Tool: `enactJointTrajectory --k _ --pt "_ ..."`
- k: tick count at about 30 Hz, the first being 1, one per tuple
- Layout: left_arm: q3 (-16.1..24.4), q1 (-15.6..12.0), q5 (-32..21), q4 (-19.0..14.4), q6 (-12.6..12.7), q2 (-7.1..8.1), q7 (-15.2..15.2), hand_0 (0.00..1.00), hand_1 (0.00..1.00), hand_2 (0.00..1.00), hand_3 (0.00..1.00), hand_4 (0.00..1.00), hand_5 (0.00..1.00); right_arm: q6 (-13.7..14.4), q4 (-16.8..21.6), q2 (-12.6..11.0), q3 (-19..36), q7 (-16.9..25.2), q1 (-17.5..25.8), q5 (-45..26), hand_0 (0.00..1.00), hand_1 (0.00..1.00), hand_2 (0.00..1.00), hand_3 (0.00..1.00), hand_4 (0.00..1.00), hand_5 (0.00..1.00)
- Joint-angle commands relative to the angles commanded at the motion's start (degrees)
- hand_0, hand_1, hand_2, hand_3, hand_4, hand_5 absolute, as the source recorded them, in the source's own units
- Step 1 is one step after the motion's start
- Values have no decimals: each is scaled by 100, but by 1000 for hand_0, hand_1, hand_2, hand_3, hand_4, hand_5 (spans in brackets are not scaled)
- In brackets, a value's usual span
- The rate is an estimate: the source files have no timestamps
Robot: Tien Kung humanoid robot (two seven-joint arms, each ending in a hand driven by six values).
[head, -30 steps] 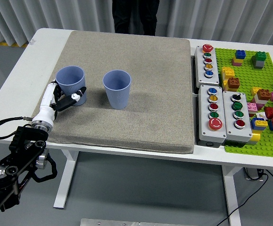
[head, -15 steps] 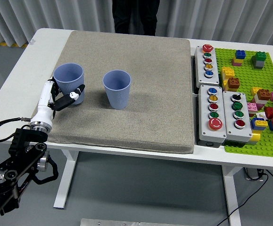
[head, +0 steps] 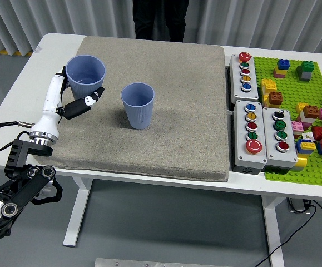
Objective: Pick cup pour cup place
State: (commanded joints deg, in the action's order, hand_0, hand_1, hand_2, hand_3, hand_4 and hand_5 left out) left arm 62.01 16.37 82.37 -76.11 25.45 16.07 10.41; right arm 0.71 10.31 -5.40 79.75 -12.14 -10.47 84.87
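left hand [head: 72,100] | wrapped round lifted cup [head: 85,75] | forearm angled up

Far to the right of the hand, three grey button boxes [head: 256,129] sit beside a green brick baseplate [head: 302,119] strewn with coloured blocks. Beyond it, a dark-clothed person [head: 159,19] stands past the table.

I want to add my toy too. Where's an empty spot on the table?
The grey mat is bare from the standing blue cup across to the button boxes, and along its near edge too. The left side is busy: the left hand holds the other cup. The green brick board is crowded.
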Motion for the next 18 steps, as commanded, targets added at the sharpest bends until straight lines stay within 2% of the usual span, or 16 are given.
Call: enactJointTrajectory --k 5,11,14,18 --pt "-168 226 649 -172 -65 181 -221 569 553 585 640 663 126 6 0 -8 -30 3 -2 -46 690 659 584 593 2 97" --pt "-301 451 1519 -201 -100 281 -409 578 553 587 640 663 125 8 0 -15 -49 5 -15 -70 691 660 584 593 2 95" --pt "-401 616 1947 -152 -97 339 -491 580 553 586 636 663 129 14 0 -17 -70 6 -26 -100 691 659 584 592 2 90" --pt "-438 769 2144 4 -77 370 -522 580 553 586 636 663 129 18 0 -17 -101 4 -29 -133 691 659 584 592 2 90"
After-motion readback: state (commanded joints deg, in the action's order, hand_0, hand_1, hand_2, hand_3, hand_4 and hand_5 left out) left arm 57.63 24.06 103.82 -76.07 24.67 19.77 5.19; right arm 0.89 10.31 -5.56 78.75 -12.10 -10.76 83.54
